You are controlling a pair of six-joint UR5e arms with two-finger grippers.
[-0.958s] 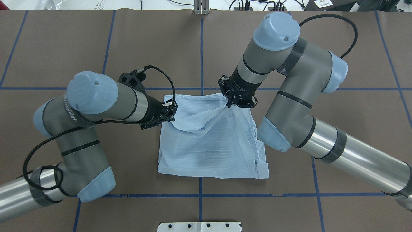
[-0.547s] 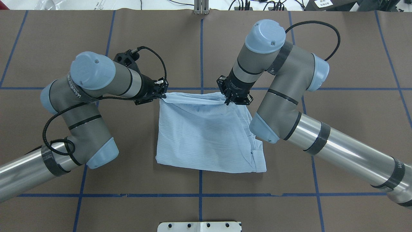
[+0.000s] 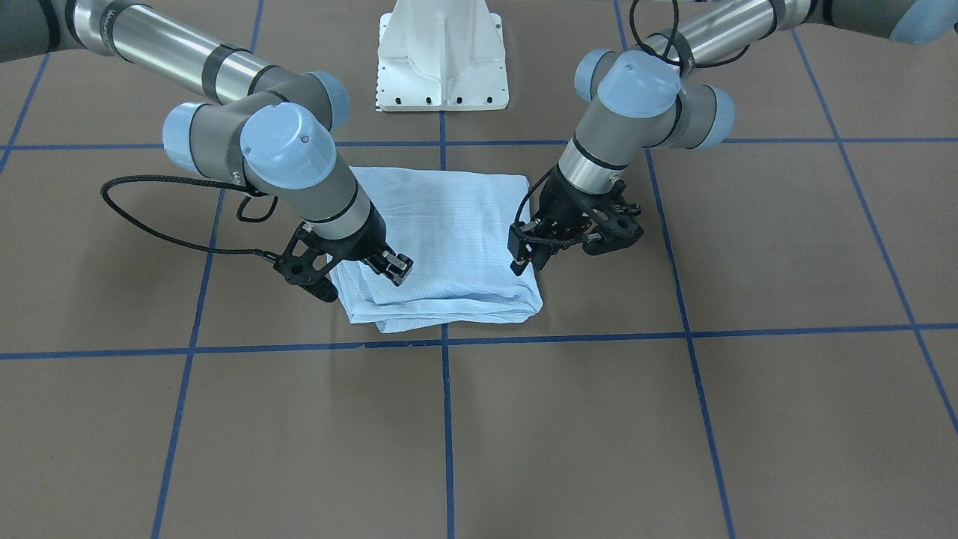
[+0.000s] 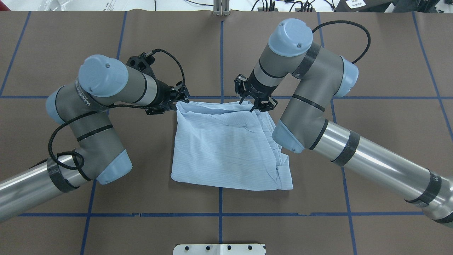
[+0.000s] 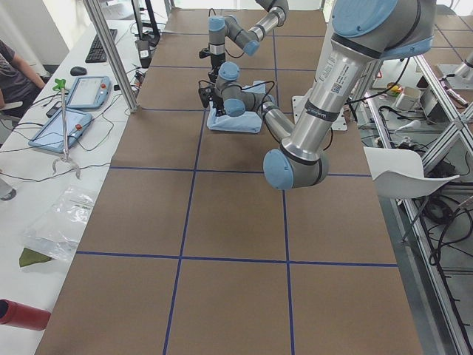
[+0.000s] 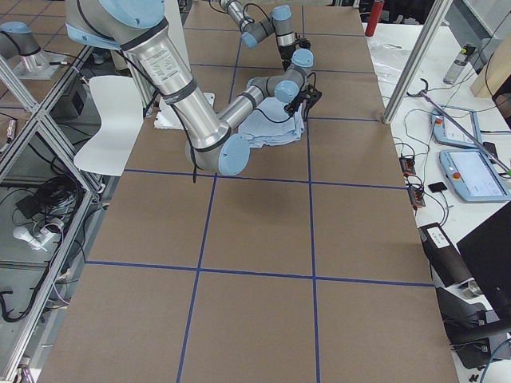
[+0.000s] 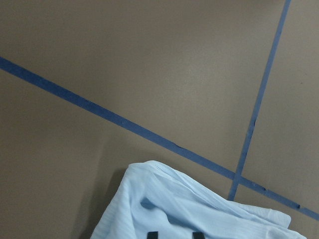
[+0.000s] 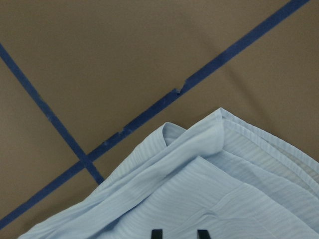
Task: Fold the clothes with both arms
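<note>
The clothes are one light blue striped shirt (image 4: 226,148), lying folded in a rough square on the brown table, also seen from the front (image 3: 449,232). My left gripper (image 4: 181,96) hovers at the fold's far left corner and is open; in the front view it is on the right (image 3: 522,258). My right gripper (image 4: 247,105) stands open over the far right corner, with its front-view position on the left (image 3: 398,271). Both wrist views show two separated fingertips above the cloth (image 7: 189,209) (image 8: 209,189) with nothing pinched between them.
Blue tape lines (image 4: 221,53) cross the table. The white pedestal base (image 3: 441,52) stands on the robot's side. A side bench with tablets (image 5: 63,126) and a seated person (image 5: 11,74) runs along the far edge. A red cylinder (image 5: 22,314) lies there too.
Both grippers carried the shirt's raised edge toward the far side, laid it down flat and opened. The cloth no longer hangs from the fingers.
</note>
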